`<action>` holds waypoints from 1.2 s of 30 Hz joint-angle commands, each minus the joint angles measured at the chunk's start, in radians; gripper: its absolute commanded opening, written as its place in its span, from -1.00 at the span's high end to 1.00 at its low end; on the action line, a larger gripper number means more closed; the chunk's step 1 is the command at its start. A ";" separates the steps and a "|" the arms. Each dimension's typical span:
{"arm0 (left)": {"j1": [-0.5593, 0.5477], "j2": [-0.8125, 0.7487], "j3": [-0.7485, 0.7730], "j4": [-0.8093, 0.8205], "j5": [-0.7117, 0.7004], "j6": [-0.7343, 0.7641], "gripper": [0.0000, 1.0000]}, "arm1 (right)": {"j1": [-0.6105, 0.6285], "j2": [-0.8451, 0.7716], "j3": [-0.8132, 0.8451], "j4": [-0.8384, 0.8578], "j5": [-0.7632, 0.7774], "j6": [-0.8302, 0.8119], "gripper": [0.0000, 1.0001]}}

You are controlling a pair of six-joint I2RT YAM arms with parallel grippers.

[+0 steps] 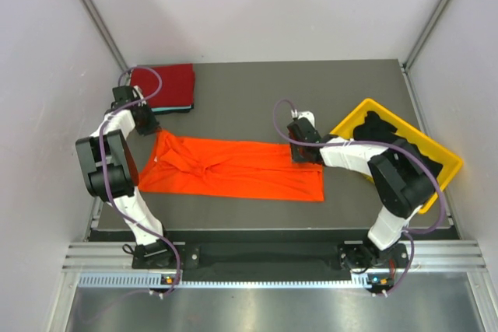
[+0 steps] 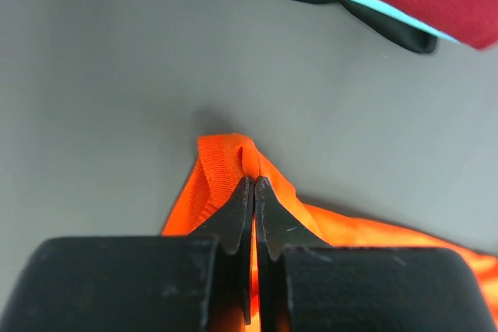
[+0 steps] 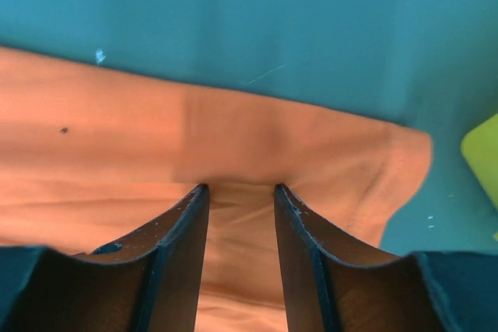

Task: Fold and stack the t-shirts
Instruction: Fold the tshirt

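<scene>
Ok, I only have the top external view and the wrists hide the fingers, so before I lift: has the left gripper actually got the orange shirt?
Observer: Yes. The left wrist view shows the left gripper shut on a raised fold at the edge of the orange t-shirt.
Operator: And the right one?
Observer: The right wrist view shows the right gripper open. Its fingers straddle flat orange cloth near the shirt's corner on the yellow bin side, and nothing is pinched there.

No readable text, labels, brands or nos. anywhere in the top or wrist views.
</scene>
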 commanded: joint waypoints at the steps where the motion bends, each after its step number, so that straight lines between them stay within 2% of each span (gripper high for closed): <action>1: -0.004 0.014 0.044 -0.012 -0.090 -0.036 1.00 | -0.033 -0.018 -0.026 0.006 0.058 -0.006 0.22; 7: 0.002 0.026 0.064 -0.044 -0.226 -0.115 1.00 | -0.064 0.004 -0.049 0.006 0.068 0.000 0.27; 22: 0.045 0.049 0.095 -0.076 -0.294 -0.252 0.98 | -0.093 0.013 -0.060 -0.009 0.079 -0.003 0.29; 27: 0.056 0.045 0.099 -0.104 -0.331 -0.283 0.83 | -0.095 0.013 -0.062 -0.009 0.081 -0.003 0.29; 33: 0.068 0.038 0.102 -0.125 -0.360 -0.307 0.79 | -0.095 0.012 -0.063 -0.005 0.081 -0.004 0.29; 36: 0.079 0.029 0.107 -0.137 -0.369 -0.318 0.70 | -0.095 0.013 -0.060 -0.008 0.082 -0.006 0.29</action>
